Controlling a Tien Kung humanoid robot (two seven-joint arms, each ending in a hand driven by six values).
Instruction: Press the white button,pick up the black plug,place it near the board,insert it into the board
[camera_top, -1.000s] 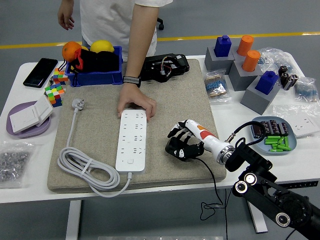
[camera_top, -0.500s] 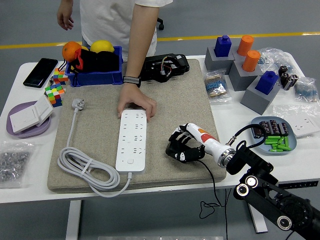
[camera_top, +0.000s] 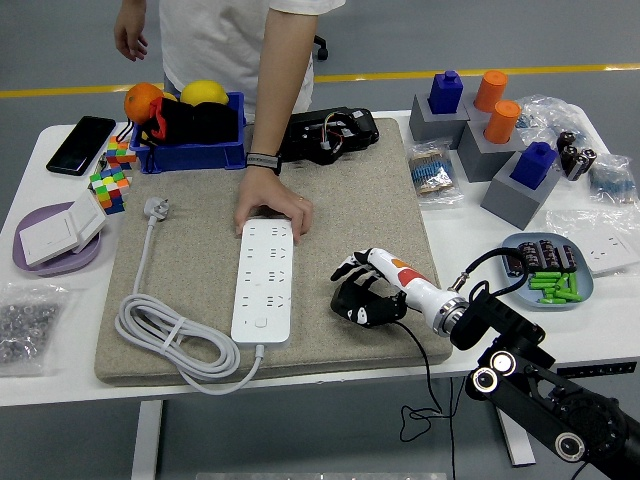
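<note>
**Right hand over the black plug beside the power strip**

The robot's right hand (camera_top: 362, 290) lies low on the beige felt mat (camera_top: 350, 200), to the right of the long white power strip (camera_top: 264, 281) and apart from it. Its black fingers (camera_top: 350, 266) are over a black plug (camera_top: 362, 308) that sits against the mat under the palm; black merges with black there, so whether they have hold of it, and how firmly, cannot be told. A thin black cable (camera_top: 425, 375) runs from there over the mat's near edge and hangs below the table.

The power strip lies lengthwise on the mat, with a small white button (camera_top: 260, 322) near its near end. Its white cord (camera_top: 165, 340) loops in a coil at the mat's near-left corner and runs up to a white three-pin plug (camera_top: 155, 208) at the far left.

A person in a white shirt stands at the far side of the white table (camera_top: 455, 215); one hand (camera_top: 272, 208) presses flat on the far end of the strip, a dark band at the wrist.

Further off are a blue bin (camera_top: 190, 155) with an orange and a yellow fruit, a black phone (camera_top: 80, 144), colourful puzzle cubes (camera_top: 110, 180) and a purple plate (camera_top: 50, 260) at the left, with grey blocks (camera_top: 500, 180) carrying blue and orange pegs at the far right and a blue-grey dish (camera_top: 585, 290) of green pieces.
</note>
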